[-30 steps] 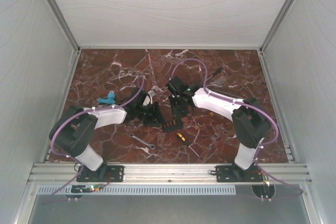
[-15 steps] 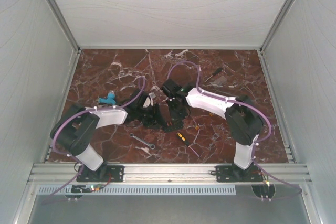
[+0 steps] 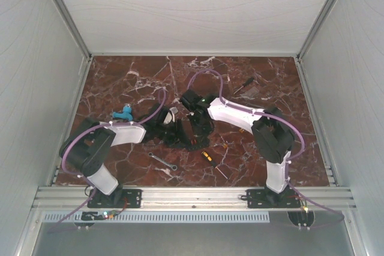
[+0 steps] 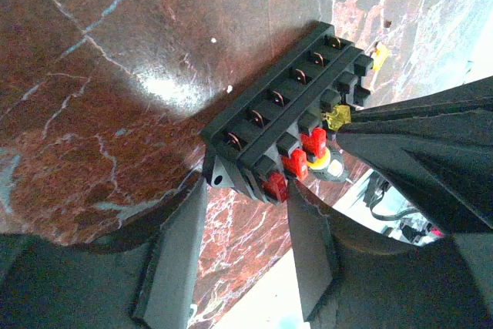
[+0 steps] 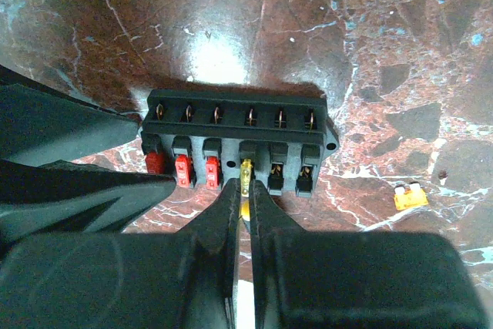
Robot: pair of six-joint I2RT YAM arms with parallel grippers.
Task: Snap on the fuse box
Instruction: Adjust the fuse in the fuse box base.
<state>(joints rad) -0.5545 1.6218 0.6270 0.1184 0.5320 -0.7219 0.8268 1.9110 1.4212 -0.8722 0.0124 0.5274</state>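
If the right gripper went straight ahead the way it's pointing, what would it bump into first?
Probably the fuse box: the right gripper, pinching a yellow fuse, points straight at its fourth slot from the left.

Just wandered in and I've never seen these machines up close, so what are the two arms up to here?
The left gripper grips one end of a small black fuse box. The right gripper is pinched on a yellow fuse at the fourth slot, beside three red fuses already seated. The last two slots look empty, and a loose fuse lies on the marble table nearby.
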